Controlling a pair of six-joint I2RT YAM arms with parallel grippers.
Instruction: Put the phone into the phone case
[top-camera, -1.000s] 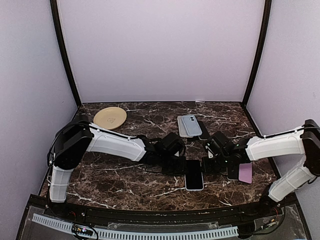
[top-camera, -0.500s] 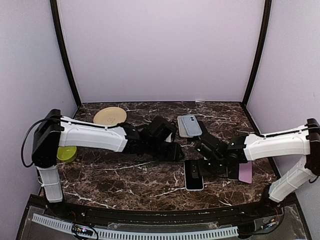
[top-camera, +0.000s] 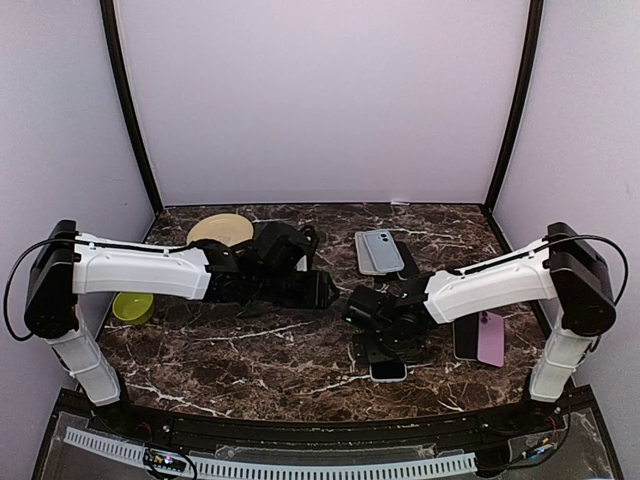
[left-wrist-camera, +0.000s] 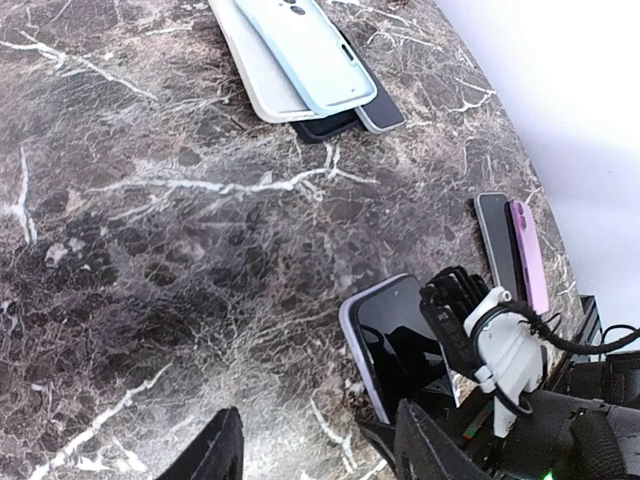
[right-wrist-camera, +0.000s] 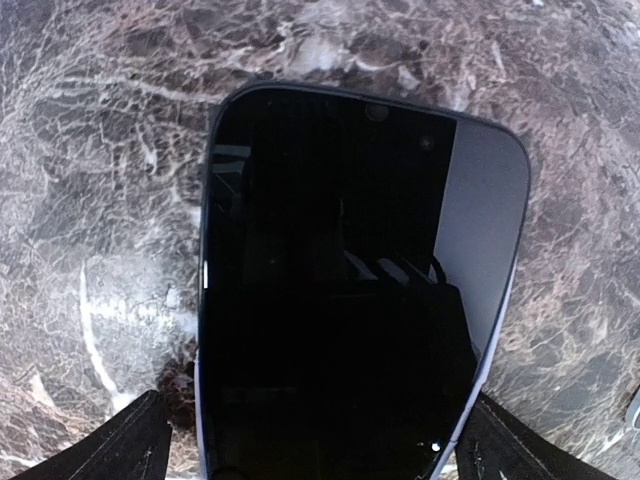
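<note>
Near the front middle of the table, slightly right of centre, the black-screened smartphone with a pale rim (right-wrist-camera: 340, 270) lies flat and face up on the dark brown marble tabletop (top-camera: 250, 370). The right gripper (right-wrist-camera: 320, 448) hangs directly over it with jaws spread, one black finger at each side of the phone's end; whether they touch its edges cannot be told. From overhead that gripper hides most of the phone, leaving only its near end in sight, while the right wrist view shows most of the screen. Left of and beyond the phone, the left gripper (left-wrist-camera: 318, 448) hovers above bare marble, its fingers apart and holding nothing. Farther back, apart from the phone, sits a stack of phone cases: a light blue case (left-wrist-camera: 318, 50) on a white case (left-wrist-camera: 255, 80), with a dark case (left-wrist-camera: 325, 127) under them. Right of the phone lie a dark handset (top-camera: 466, 340) and a pink phone-shaped slab (top-camera: 491, 340), side by side. A beige round plate (top-camera: 218, 233) sits far left, partly behind the left arm, and a lime-green bowl (top-camera: 132, 307) by the left edge. Pale lilac walls (top-camera: 320, 100) enclose the table.
</note>
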